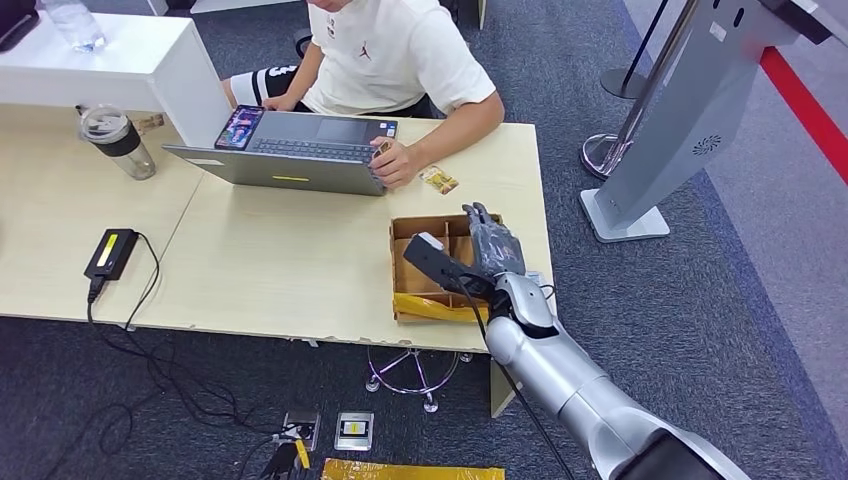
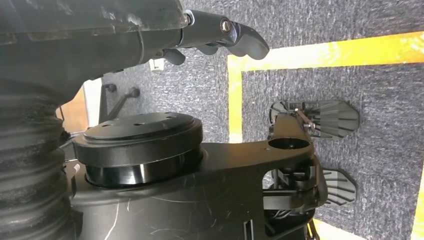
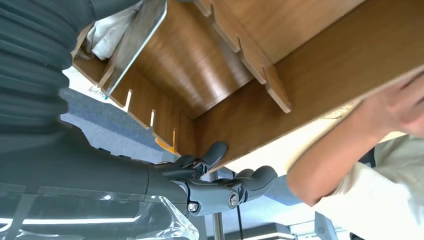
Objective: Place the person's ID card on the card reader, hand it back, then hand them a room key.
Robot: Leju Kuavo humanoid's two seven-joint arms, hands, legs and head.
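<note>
The right hand reaches over the wooden divided box at the bench edge, fingers open and extended at the box's far wall, holding nothing that can be made out. A small card lies on the bench just beside the person's hand, which rests at the laptop. The left hand hangs above the carpet, fingers open and extended, holding nothing.
</note>
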